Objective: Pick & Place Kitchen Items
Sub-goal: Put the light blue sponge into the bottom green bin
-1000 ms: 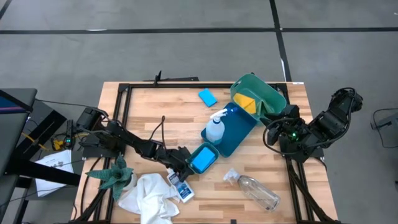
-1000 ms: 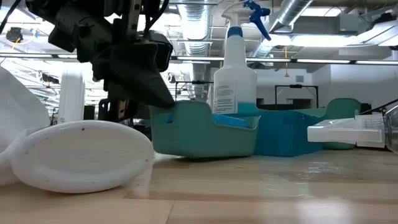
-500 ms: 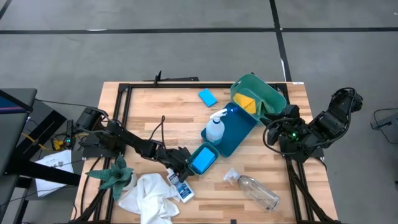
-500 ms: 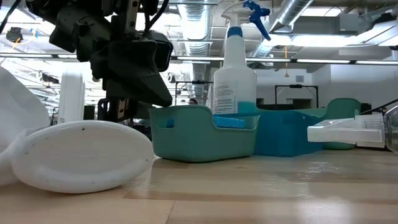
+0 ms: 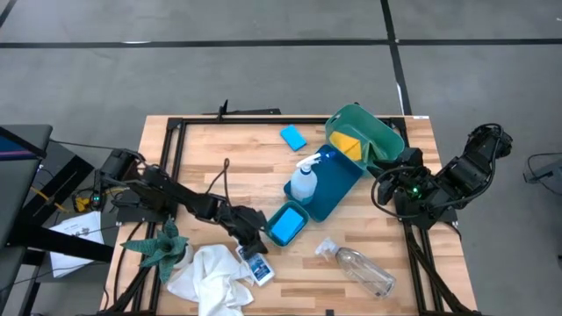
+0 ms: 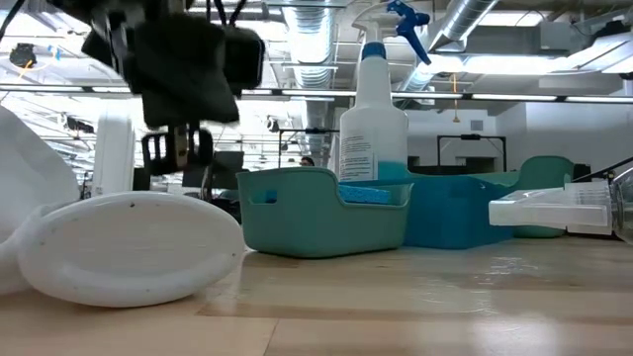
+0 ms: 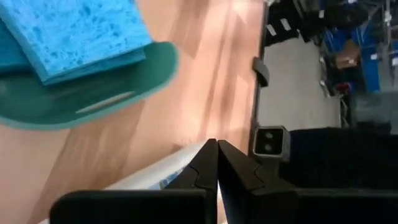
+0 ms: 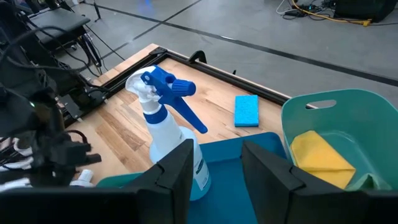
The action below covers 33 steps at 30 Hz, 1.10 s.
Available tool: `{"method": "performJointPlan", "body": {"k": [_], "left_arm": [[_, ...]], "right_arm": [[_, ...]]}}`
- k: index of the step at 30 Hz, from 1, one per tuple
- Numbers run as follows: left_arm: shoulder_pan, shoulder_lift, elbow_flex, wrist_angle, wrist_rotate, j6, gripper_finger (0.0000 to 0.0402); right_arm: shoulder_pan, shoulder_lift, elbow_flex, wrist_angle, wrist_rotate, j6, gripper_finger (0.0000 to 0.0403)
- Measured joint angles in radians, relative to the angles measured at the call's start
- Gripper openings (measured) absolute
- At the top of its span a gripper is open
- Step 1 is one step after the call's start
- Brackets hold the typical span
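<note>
Both arms were built of dark, near-black segments joined by rounded housings. Thin black cables looped loosely along the left arm [image 5: 189, 204], which was slender. The right arm [image 5: 457, 180] was bulkier, with a rounded black casing and small green lights glowing near its wrist. The left end effector [image 7: 217, 165] had two flat, matte-black fingers tapering to pointed tips with stepped inner edges. The right end effector [image 8: 217, 171] showed broad, dark, smooth-sided fingers.
</note>
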Motion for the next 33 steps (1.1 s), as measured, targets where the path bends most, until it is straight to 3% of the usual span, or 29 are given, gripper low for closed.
{"method": "performJointPlan", "body": {"k": [8, 15, 23, 30, 33], "left_arm": [[0.011, -0.209, 0.0, -0.218, -0.056, 0.159, 0.0003], [0.035, -0.435, -0.001, -0.397, -0.266, 0.286, 0.0001], [0.034, -0.674, 0.0, -0.515, -0.477, 0.282, 0.0001], [0.034, -0.759, 0.0, -0.552, -0.669, 0.281, 0.0001], [0.034, -0.757, 0.0, -0.551, -0.707, 0.279, 0.0001]], "right_arm": [[0.0, 0.0, 0.0, 0.0, 0.001, 0.0, 0.0127], [-0.002, 0.0, 0.0, -0.007, 0.002, 0.0, 0.0127], [-0.017, 0.0, 0.0, -0.027, 0.003, 0.042, 0.0127], [-0.041, 0.0, 0.0, -0.028, 0.003, 0.059, 0.0127], [-0.05, 0.0, 0.0, -0.029, 0.003, 0.071, 0.0127]]}}
